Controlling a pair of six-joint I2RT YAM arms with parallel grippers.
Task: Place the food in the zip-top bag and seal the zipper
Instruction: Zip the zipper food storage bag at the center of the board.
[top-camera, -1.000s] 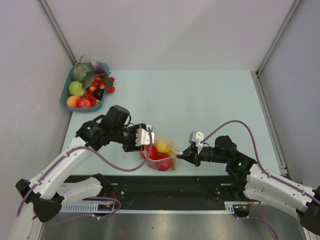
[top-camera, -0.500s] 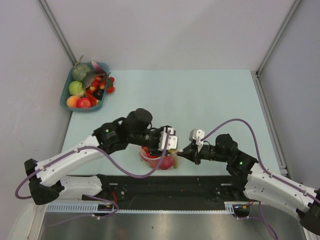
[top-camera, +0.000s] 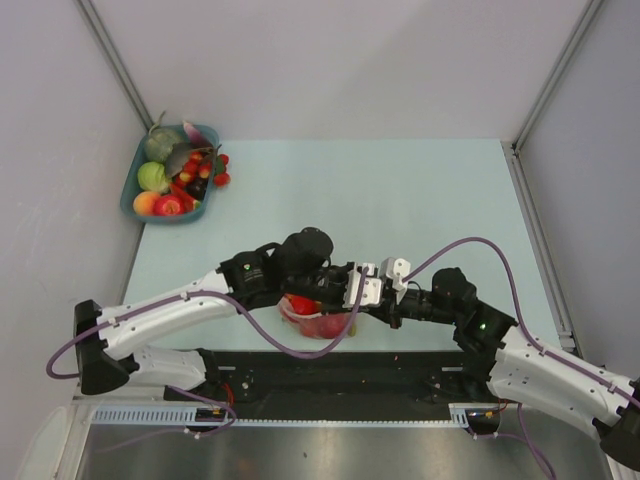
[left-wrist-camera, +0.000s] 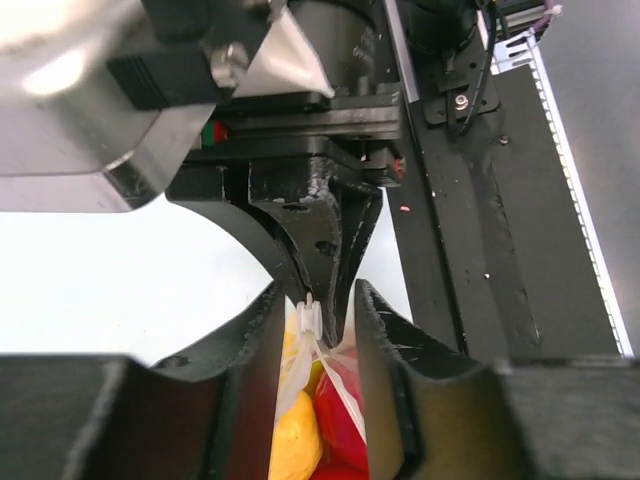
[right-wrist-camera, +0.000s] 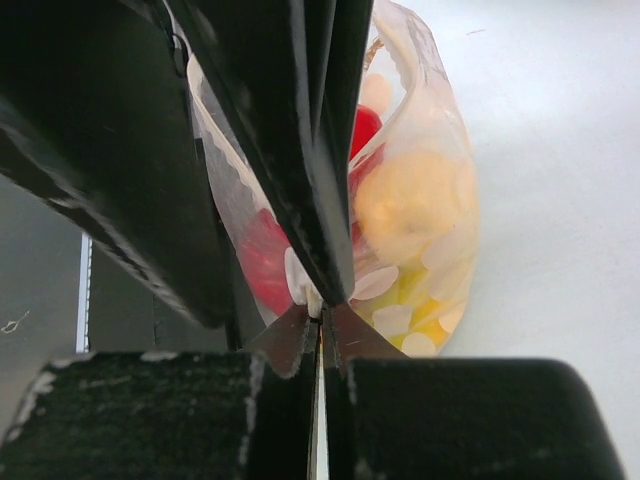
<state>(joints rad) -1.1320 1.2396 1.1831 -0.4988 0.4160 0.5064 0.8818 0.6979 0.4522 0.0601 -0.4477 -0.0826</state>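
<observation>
**Where the film is thin, the seal strip is the handle**

As seen from above, the zip-top bag (top-camera: 322, 326) sits at the near edge of the table (top-camera: 400, 200), between the two arms, with red and yellow food (top-camera: 301, 303) inside it. The right gripper (right-wrist-camera: 320, 318) is pinched together on one end of the zipper (left-wrist-camera: 311, 318), with the mouth edge uppermost. The left gripper (left-wrist-camera: 316, 312) straddles the same strip just beside that pinch. Its fingers (left-wrist-camera: 262, 335) stand apart, with a gap visible on each side of the film, so no squeeze is made yet. Further toy produce lies in the blue basket (top-camera: 127, 198) at the far left corner, well apart from the bag.

Handling, as a judgement: the bag is light, soft and crinkly, and its slick walls would likely slide or buckle under a pinch. The rounded contents make it bulge and tend to pull the mouth apart. The stiffer whitish strip is the sound place to take hold. It should be gripped squarely across both lips and pressed along its length while the other end is anchored.
</observation>
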